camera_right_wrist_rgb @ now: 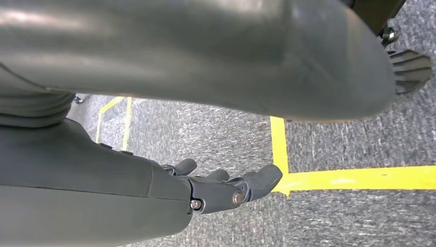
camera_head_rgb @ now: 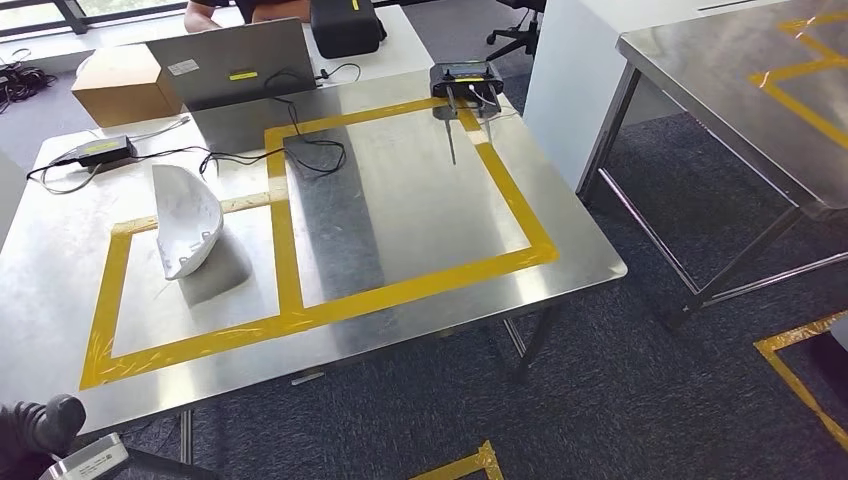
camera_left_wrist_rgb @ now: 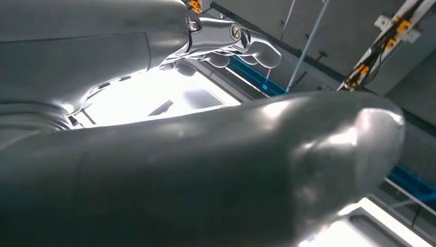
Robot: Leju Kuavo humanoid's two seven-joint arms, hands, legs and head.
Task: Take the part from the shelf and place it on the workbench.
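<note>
Placement is looking finished: white part [camera_head_rgb: 186, 220] is lying inside the counter's [camera_head_rgb: 420, 215] left taped box. Both hands, left [camera_left_wrist_rgb: 234, 43] and right [camera_right_wrist_rgb: 226, 188], are hanging with fingers loosely apart, gripping nothing; withdrawing seems next.

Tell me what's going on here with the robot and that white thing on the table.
The white curved part already lies on the steel workbench, inside the smaller yellow-taped box, and nothing is touching it. The robot's left hand is low at the near table corner, holding nothing that I can see. The right hand hangs over the carpet with its fingers loosely extended and nothing in them. A laptop and cables sit at the far side.
</note>
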